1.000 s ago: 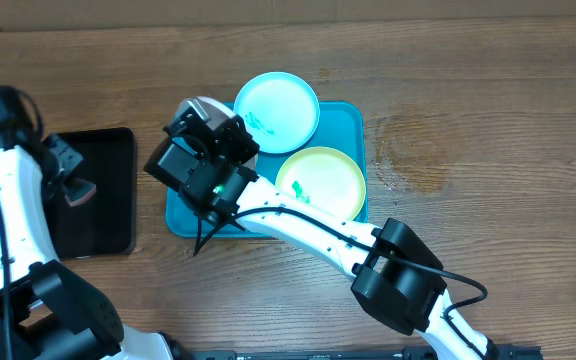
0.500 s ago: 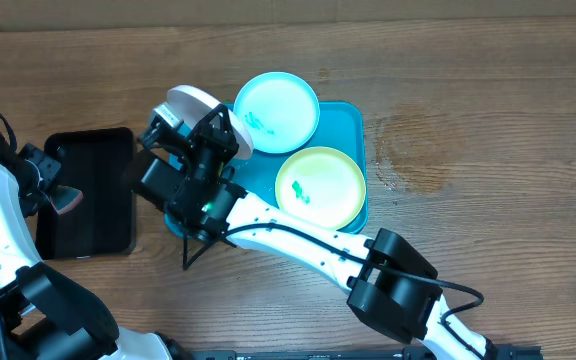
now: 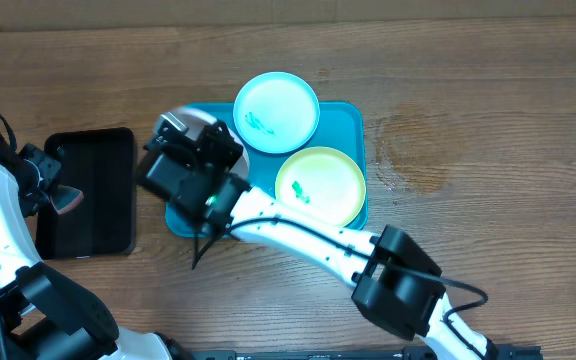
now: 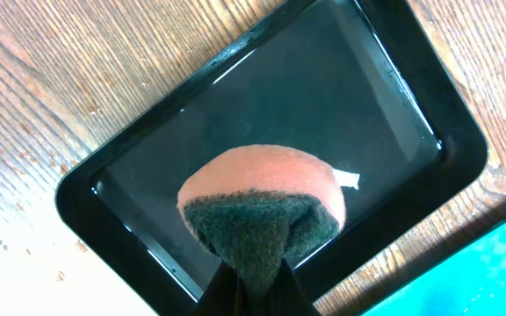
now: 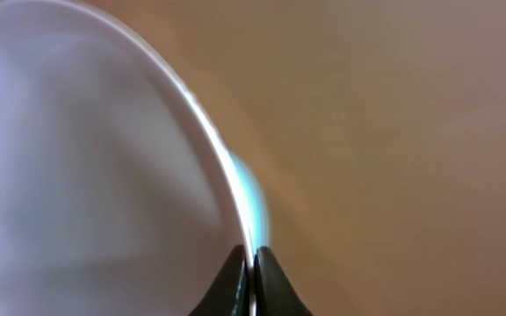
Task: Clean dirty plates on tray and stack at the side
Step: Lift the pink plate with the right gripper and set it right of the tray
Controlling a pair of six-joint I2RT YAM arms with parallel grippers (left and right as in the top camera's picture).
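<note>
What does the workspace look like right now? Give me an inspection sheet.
Surface: wooden table, darker blotch right of the tray.
Job's things: teal tray carries cyan plate and yellow-green plate, both green-smeared; white plate at its left end.
Clutter: black tray left of the teal tray.
Grippers: left gripper shut on sponge above black tray; right gripper shut on white plate's rim.
Cables: black cable along right arm.
Surroundings: pale strip past the table's far edge.

Bare table (image 3: pixel 468 100) right of the tray (image 3: pixel 356 115). Open above the cyan plate (image 3: pixel 276 110) and yellow-green plate (image 3: pixel 320 185). Right arm (image 3: pixel 298 228) across the tray's left end.
</note>
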